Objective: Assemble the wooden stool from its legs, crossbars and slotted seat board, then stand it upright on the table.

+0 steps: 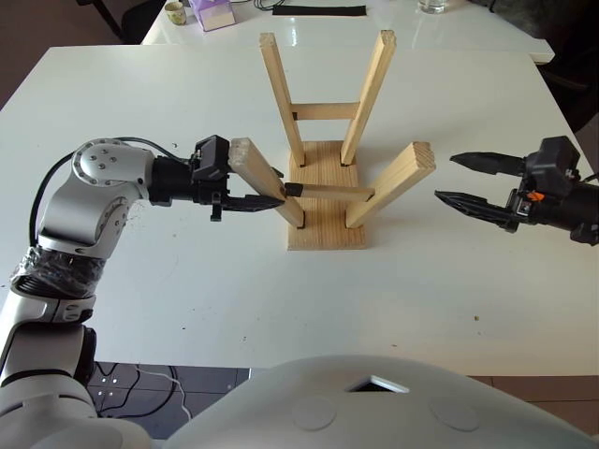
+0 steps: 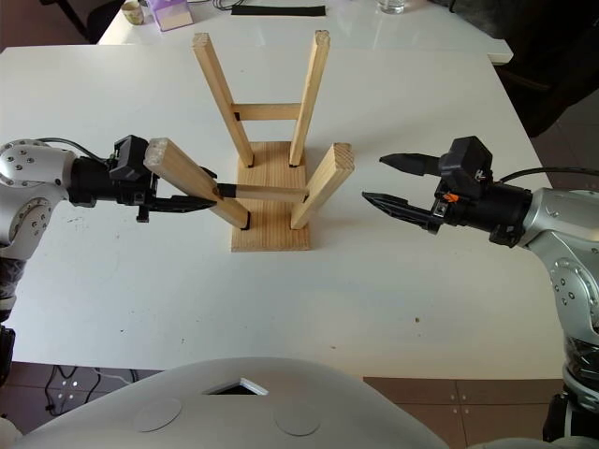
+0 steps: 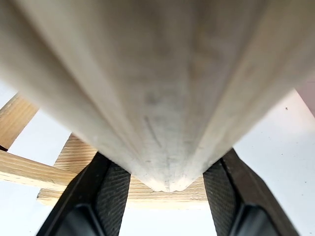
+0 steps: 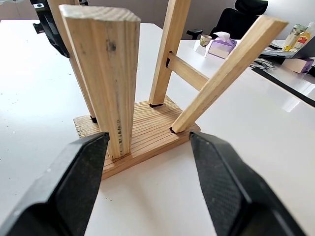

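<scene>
The upturned stool stands seat board down on the worktop, between both sets of fingers. Left fingers clench its near leg; right fingers gape, just short of the opposite leg. Light, stiff wood, probably loose-jointed: hold legs low, by the board.

I seem to be working in an office. Beyond the white tabletop a second tabletop butts against its far edge, carrying a purple tissue box, a cup and a glass. A black swivel chair stands behind that.
</scene>
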